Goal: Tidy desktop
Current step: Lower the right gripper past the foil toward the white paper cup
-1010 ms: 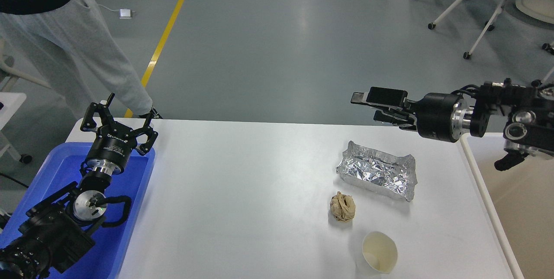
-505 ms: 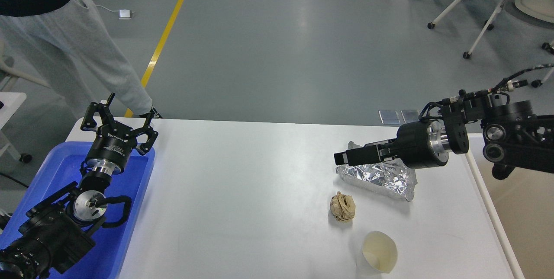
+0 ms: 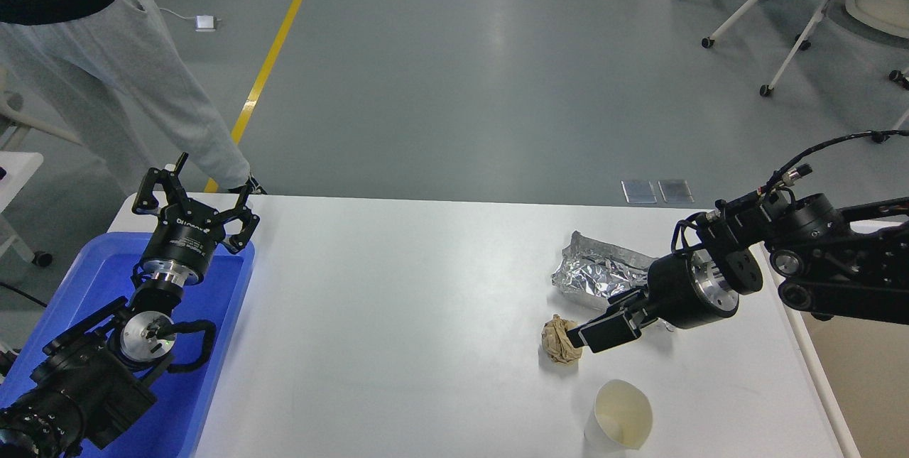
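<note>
Far left edge, upper corner: person in pale grey trousers (image 3: 106, 74), standing on grey floor beside a yellow floor line (image 3: 273, 53).

Lower left: blue plastic tray (image 3: 227, 302), rectangular, lying on the left end of the tabletop, partly hidden by the left arm. Left gripper (image 3: 197, 192) above the tray's far edge, pointing up-frame, fingers spread apart, holding nothing.

Centre, spanning most of the lower frame: large plain white rectangular desktop (image 3: 398, 316) with rounded corners; middle stretch bare.

Right of centre: crumpled silver foil tray (image 3: 593, 270), lying flat, its right part hidden behind the right arm's wrist. Just below it, small brown crumpled paper ball (image 3: 557, 341) resting on the white surface. Right gripper (image 3: 586, 334) low over the table, reaching leftward, tip against the ball's right side; seen dark and nearly end-on, jaws wide open, the ball not gripped.

Lower right: white paper cup (image 3: 621, 415), upright, mouth open, near the front edge, apart from the ball.

Far right edge: beige-white bin (image 3: 863, 373), just beside the table's end.

Upper right: white wheeled chair legs (image 3: 767, 11) on the floor.
</note>
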Action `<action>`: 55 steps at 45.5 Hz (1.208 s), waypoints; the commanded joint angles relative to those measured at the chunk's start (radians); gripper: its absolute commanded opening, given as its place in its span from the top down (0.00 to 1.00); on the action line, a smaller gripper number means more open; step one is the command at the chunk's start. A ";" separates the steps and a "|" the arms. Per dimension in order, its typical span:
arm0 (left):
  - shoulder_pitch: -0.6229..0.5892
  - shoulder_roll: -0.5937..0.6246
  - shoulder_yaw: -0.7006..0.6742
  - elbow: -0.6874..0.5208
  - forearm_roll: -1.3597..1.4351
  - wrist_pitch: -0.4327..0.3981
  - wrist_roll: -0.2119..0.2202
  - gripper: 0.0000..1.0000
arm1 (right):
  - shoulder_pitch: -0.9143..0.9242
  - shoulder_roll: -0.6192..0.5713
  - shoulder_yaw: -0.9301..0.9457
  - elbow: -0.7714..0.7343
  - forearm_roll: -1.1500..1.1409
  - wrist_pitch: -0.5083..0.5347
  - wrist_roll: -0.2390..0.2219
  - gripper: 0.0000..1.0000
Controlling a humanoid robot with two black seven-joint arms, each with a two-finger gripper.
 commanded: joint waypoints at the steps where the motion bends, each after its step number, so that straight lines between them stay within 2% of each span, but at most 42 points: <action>1: 0.001 0.000 0.000 0.000 0.000 0.000 0.000 0.00 | -0.063 0.015 -0.033 -0.021 -0.106 -0.028 0.006 0.01; 17: 0.001 0.000 0.000 0.000 0.000 0.000 0.000 0.00 | -0.129 0.018 -0.035 -0.061 -0.107 -0.169 0.005 0.01; 41: 0.001 0.000 0.000 0.000 0.000 0.000 0.000 0.00 | -0.182 -0.028 -0.038 -0.075 -0.209 -0.166 0.015 0.01; 49: 0.001 0.000 0.000 0.000 0.000 0.000 0.000 0.00 | -0.216 -0.055 -0.036 -0.092 -0.261 -0.171 0.057 0.01; 55: 0.001 0.000 0.000 0.000 0.000 0.000 0.000 0.00 | -0.245 -0.063 -0.033 -0.092 -0.264 -0.174 0.058 0.01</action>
